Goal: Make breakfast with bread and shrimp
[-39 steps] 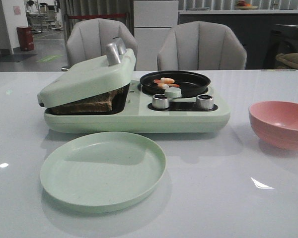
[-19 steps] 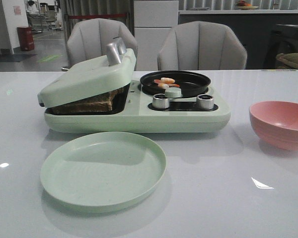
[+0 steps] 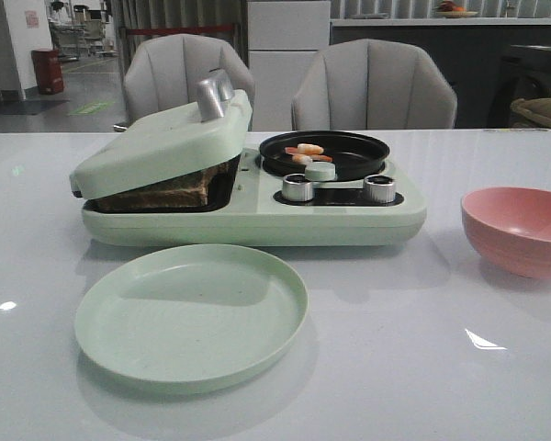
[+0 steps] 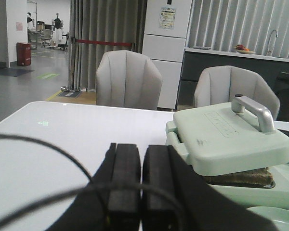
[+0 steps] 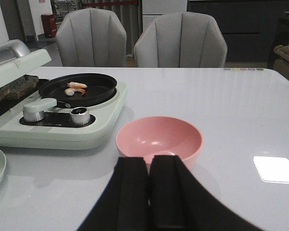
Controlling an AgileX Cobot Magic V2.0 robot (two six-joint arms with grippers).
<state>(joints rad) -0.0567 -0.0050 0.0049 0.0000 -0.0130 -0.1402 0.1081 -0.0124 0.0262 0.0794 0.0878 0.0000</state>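
The bread lies inside the pale green sandwich maker, its dark crust showing under the half-lowered lid. Small orange-pink shrimp rest in the black pan on the maker's right side, also visible as shrimp in the right wrist view. My left gripper is shut and empty, to the left of the maker. Just in front of the pink bowl, my right gripper is shut with nothing in it. Neither gripper appears in the front view.
A pale green plate sits in front of the maker. The pink bowl stands at the right. Two metal knobs and a lid handle project from the maker. Two grey chairs stand behind the table.
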